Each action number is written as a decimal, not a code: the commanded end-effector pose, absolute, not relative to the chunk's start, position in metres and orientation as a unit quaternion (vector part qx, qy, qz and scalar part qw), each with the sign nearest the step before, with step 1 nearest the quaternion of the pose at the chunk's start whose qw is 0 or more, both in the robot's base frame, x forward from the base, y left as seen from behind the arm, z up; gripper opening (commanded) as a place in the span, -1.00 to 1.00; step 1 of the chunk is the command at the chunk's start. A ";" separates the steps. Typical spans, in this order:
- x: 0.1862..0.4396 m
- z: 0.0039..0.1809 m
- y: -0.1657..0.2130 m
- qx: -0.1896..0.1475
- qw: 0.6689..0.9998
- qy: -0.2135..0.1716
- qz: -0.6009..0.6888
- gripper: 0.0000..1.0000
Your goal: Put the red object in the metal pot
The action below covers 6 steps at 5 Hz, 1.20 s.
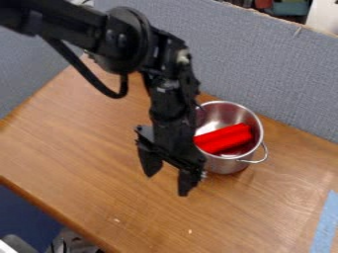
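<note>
The fingers (149, 164) are spread wide and pinch nothing; their black tips point straight down at the table (66, 138), just left of the pot (240, 158). The gripper (165, 175) hangs empty between bare wood and the pot's near wall, close beside the pot, though whether it touches the steel cannot be told from this one view.

To the right of it, the red object (227, 138) lies inside the pot, tilted, one end low against the near side and the other raised toward the far rim. It sits within the rim, apart from the fingers. Judging by that, the task looks done: the block is where it should be, and the open, empty jaws fit a hand with nothing left to carry. Why the gripper is so low beside the pot is unclear from the picture.

A small loop handle (262, 152) sticks out on the pot's right side. Behind the table stands a grey partition (264, 69), which bounds the work area.

No brand, label or writing can be read on the arm, pot or block.
</note>
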<state>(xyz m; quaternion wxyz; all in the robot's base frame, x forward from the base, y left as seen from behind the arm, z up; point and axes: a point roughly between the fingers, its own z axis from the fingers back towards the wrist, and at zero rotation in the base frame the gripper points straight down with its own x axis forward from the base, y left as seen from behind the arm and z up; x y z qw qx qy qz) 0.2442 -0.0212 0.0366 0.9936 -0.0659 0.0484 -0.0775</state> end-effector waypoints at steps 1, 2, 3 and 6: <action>0.262 0.053 -0.012 -0.066 0.991 0.021 -0.117 1.00; 0.271 0.061 0.004 -0.074 0.983 0.008 -0.171 1.00; 0.279 0.090 -0.011 -0.082 0.970 0.001 -0.229 1.00; 0.299 0.142 -0.019 -0.091 0.939 -0.026 -0.330 1.00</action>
